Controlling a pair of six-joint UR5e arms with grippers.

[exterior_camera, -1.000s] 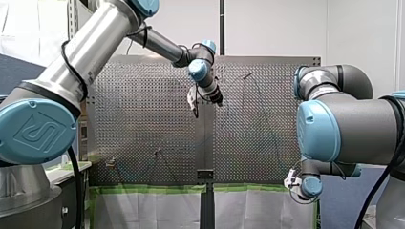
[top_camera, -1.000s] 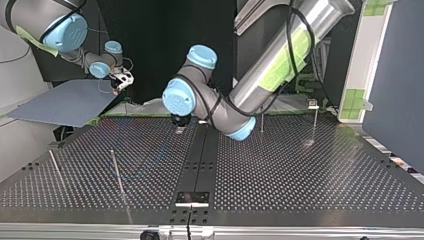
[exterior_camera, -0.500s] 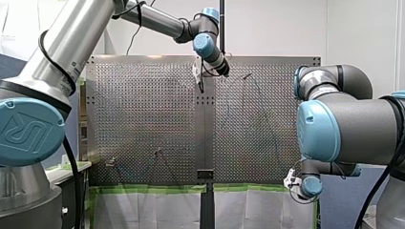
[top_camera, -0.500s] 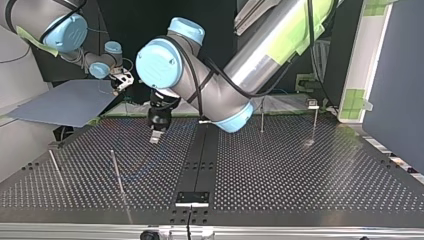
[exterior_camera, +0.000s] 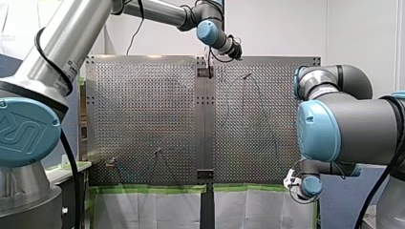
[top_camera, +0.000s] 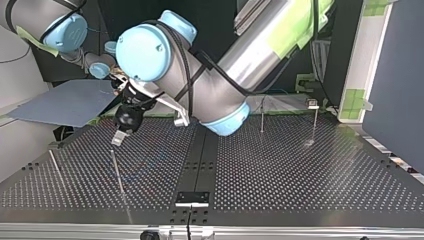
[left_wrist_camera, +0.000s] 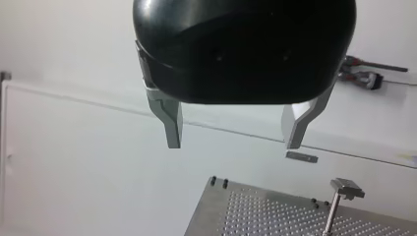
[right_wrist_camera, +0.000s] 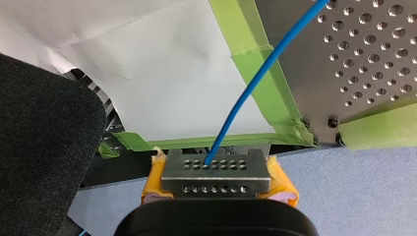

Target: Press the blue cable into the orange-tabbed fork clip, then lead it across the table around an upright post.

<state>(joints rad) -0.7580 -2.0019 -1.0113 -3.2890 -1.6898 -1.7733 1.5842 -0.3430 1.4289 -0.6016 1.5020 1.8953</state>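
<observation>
Perforated table (top_camera: 300, 170) fills the top view, with thin upright posts (top_camera: 117, 172) standing on it. My right gripper (right_wrist_camera: 214, 169) sits off the table's edge at the top view's upper left, its yellow pads (right_wrist_camera: 280, 181) clenched on a small metal block with the blue cable (right_wrist_camera: 255, 83) running from it. From between the fingers the cable runs ahead over green tape (right_wrist_camera: 241, 34) and onto the table's holes. Out on the table it shows only as a faint blue line, too thin to trace. I cannot pick out the orange-tabbed clip.

My left gripper (left_wrist_camera: 233, 132) hangs over the table near a post at the top view's left centre. Its metal fingers (left_wrist_camera: 169, 123) are spread wide with nothing between them.

The cable looks light, thin and limp, so it will likely sag and curl rather than hold a line, and its smooth jacket may slip through a loose pinch. I judge the best hold is close beside the clip, where a short span is stiff enough to push down into the fork. The held end should keep it gently taut.
</observation>
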